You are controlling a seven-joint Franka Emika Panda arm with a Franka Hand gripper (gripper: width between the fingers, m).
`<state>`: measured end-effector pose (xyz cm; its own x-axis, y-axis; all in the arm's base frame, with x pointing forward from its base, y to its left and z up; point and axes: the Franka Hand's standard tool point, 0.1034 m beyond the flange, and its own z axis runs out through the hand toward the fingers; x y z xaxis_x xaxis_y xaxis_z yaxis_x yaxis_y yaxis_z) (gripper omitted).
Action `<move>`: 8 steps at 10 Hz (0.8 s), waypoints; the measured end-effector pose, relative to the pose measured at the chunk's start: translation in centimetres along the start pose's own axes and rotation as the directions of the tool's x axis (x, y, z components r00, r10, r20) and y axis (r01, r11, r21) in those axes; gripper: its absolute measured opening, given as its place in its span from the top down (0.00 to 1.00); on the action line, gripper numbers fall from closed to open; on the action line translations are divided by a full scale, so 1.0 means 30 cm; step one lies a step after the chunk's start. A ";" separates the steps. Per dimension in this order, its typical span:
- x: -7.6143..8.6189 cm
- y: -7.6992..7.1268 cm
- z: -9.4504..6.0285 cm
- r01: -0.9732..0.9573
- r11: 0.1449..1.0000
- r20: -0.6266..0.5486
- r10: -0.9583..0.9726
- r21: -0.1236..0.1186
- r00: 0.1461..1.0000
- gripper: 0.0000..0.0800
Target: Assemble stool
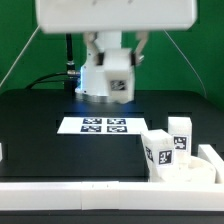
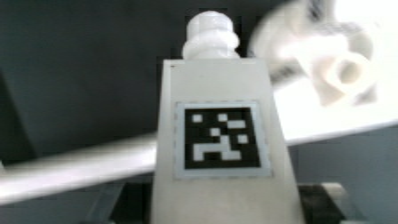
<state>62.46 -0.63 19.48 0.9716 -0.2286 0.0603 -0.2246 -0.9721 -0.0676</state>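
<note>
My gripper (image 1: 110, 80) hangs above the front of the table and is shut on a white blocky stool leg (image 1: 118, 85). In the wrist view that leg (image 2: 217, 130) fills the middle, with its square tag facing the camera and its threaded peg (image 2: 210, 40) pointing away. The dark fingers (image 2: 324, 196) press on both sides of its upper end, around my gripper's midpoint (image 2: 222, 208). The round white seat (image 1: 188, 172) lies at the exterior view's lower right with two tagged legs (image 1: 157, 150) (image 1: 179, 134) standing on it. The seat shows blurred in the wrist view (image 2: 334, 62).
The marker board (image 1: 103, 125) lies flat in the middle of the black table. A long white wall strip (image 1: 80, 188) runs along the front edge and turns up at the exterior view's right (image 1: 210, 155). It shows as a blurred white band in the wrist view (image 2: 71, 172).
</note>
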 end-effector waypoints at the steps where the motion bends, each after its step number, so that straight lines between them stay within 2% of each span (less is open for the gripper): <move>1: -0.006 0.010 0.017 0.002 1.000 -0.040 -0.002 -0.001 0.999 0.58; 3: 0.016 0.006 0.027 0.006 1.000 -0.182 -0.006 0.001 0.983 0.58; 4: 0.007 -0.005 0.032 0.004 1.000 -0.178 -0.004 0.002 0.984 0.58; 6: 0.042 -0.156 -0.009 -0.025 0.999 -0.204 0.030 0.028 0.978 0.58; 7: 0.078 -0.196 0.009 0.004 0.999 -0.238 0.004 0.033 0.971 0.58; 8: 0.084 -0.232 0.034 0.000 1.000 -0.245 0.007 0.029 0.970 0.58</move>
<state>66.53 5.60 19.08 0.9224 -0.2409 0.3018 -0.2218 -0.9703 -0.0965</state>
